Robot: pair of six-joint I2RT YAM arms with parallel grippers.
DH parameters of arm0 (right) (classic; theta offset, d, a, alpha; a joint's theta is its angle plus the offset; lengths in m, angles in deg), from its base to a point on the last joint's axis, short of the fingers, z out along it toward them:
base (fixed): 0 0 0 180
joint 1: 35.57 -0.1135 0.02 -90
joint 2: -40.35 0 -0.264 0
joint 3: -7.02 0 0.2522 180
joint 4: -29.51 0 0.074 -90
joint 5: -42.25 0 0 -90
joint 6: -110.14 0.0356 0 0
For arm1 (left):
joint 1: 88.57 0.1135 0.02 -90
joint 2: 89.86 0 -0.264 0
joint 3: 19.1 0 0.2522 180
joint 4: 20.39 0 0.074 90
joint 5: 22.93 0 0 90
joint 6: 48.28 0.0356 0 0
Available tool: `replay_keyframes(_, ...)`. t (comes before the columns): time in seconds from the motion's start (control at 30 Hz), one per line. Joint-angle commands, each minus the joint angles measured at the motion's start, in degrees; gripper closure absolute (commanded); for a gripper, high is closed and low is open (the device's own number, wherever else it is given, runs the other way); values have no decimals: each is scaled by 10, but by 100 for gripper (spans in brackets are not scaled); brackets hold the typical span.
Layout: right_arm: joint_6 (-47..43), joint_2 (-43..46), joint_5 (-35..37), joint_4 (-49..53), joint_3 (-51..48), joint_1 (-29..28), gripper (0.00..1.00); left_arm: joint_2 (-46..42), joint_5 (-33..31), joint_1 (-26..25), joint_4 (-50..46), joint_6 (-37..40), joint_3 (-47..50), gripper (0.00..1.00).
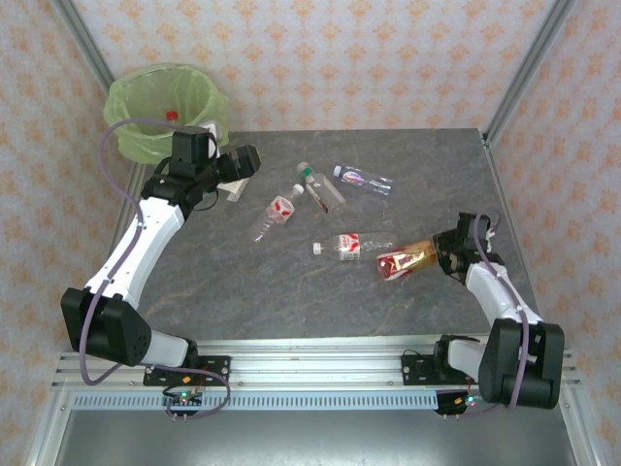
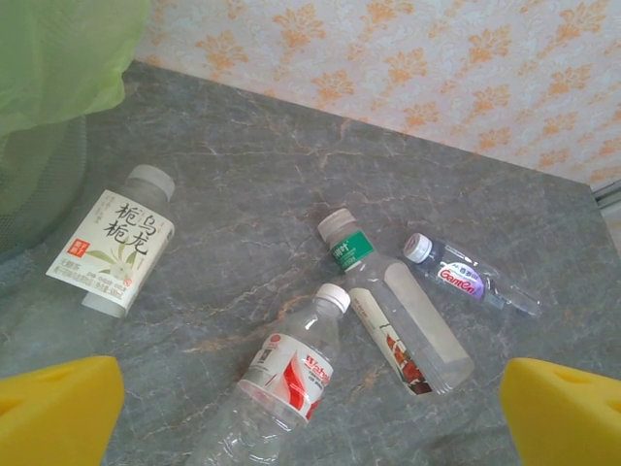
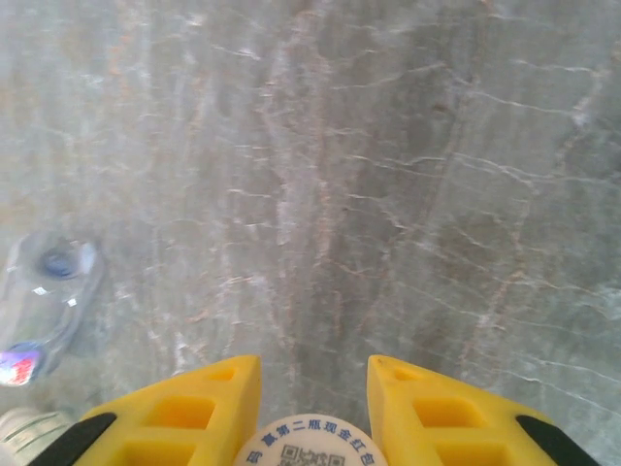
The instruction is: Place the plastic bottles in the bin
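Right claw (image 1: 441, 254): clenched on the brown-orange bottle (image 1: 406, 260) at the right side of the surface (image 1: 291, 301) — yellow fingers (image 3: 184, 422) pressed to either side of its round white printed end (wrist view).
Brown-orange bottle: on its side, stretching left from the claw, far end just beside the clear red-label bottle (image 1: 347, 246).
Left claw (image 1: 245, 167): released, jaws wide apart, hanging near the right side of the bin (image 1: 146, 141).
Bin: back left corner, lined in light green, a red cap (image 1: 172, 116) inside.
White-label bottle (image 2: 114, 243): on its side below the left claw, nearest the bin.
Middle of surface: second red-label bottle (image 2: 281, 374), green-band bottle (image 2: 393, 316) and small purple-label bottle (image 2: 464, 280) — all lying down, well apart from the right claw.
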Motion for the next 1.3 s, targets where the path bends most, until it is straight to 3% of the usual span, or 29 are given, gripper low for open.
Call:
replay_keyframes(0.0, -22, 33, -19, -64, -21, 0, 100, 7, 19, 1, 1, 15, 1, 0)
replay_keyframes(0.17, -67, 60, -49, -86, -24, 1, 100, 18, 32, 1, -4, 15, -6, 0)
replay_keyframes(0.4, -92, 95, -132, -167, -32, -1, 100, 29, 138, 1, 35, 19, -2, 0)
replay_keyframes(0.5, -103, 98, -154, -184, -27, -17, 100, 28, 142, 0, 46, 17, 5, 0)
replay_keyframes(0.93, -129, 64, -52, -308, -6, -177, 100, 33, 168, -12, 88, -19, 39, 0)
replay_keyframes(1.13, -155, 41, -50, -365, 16, -218, 100, 35, 193, -27, 107, -27, 54, 0)
replay_keyframes(1.27, -147, 21, -62, -393, 31, -234, 100, 35, 252, -45, 138, -12, 69, 0)
